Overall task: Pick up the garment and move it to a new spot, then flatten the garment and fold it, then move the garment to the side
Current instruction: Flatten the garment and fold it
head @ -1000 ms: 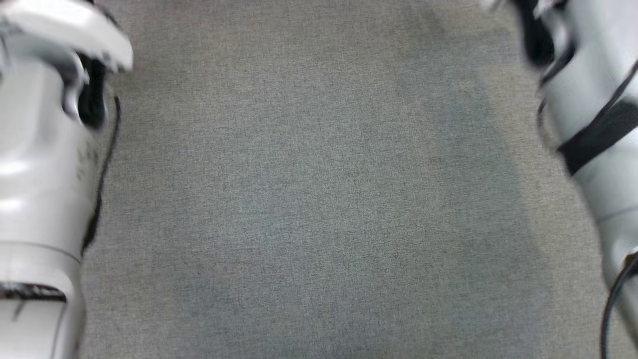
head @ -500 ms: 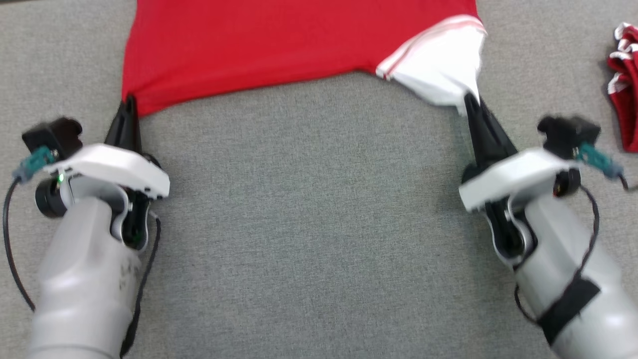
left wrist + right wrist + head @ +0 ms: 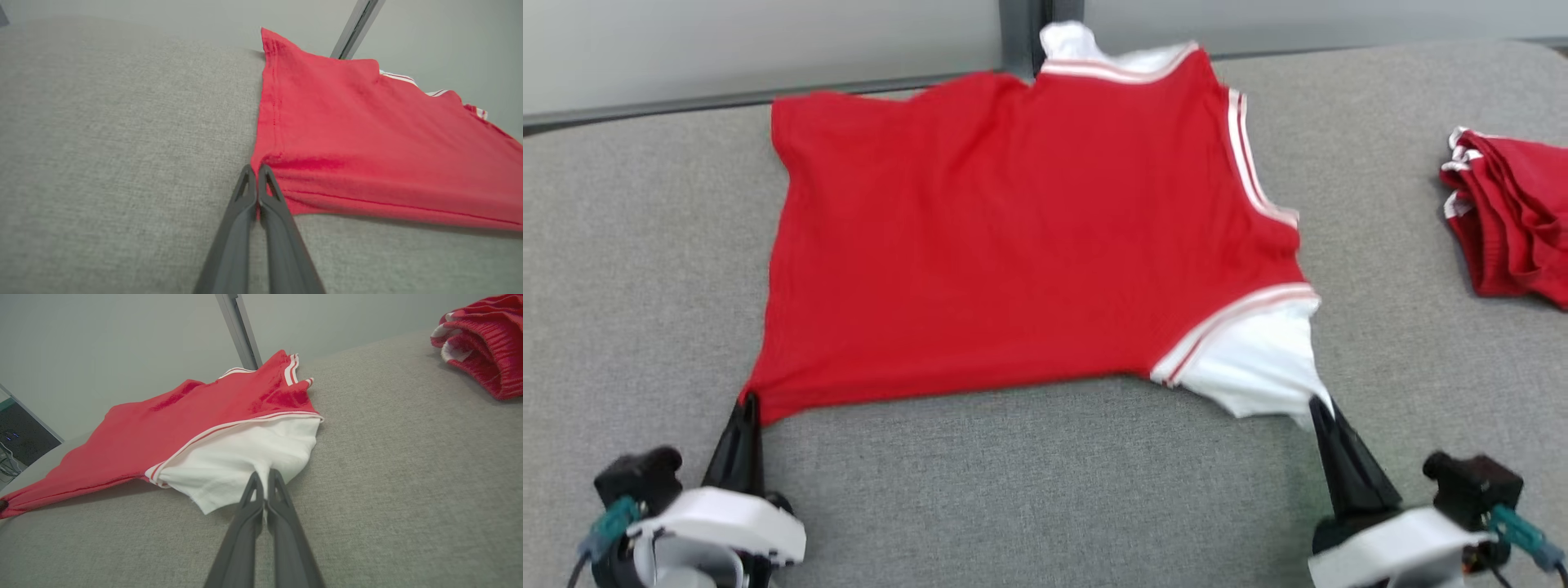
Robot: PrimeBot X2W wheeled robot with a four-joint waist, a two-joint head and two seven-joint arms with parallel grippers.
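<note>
Garment: the red white-sleeved knit jersey with white-striped trim (image 3: 1013,245) lies spread across the middle of the grey woven cushion surface (image 3: 1045,490), collar toward its right end.
Progress: you appear to be mid-flattening; a white sleeve shows at one near corner, and folding and moving aside remain.
Left gripper (image 3: 747,402): pinched closed on the red hem corner, by the surface's near edge.
Right gripper (image 3: 1316,402): pinched closed on the white corner, also by that near edge.
Count: one jersey, two grippers, one bundled red-and-white cloth (image 3: 1511,220) at the surface's right end.

The dark, long-fingered left gripper (image 3: 745,406) sits at seven o'clock in the head view and points toward twelve. The matching right gripper (image 3: 1319,408) sits at five and points toward eleven. Both have their jaws pressed together, apparently pinching the red-and-white fabric jersey (image 3: 1013,245).
</note>
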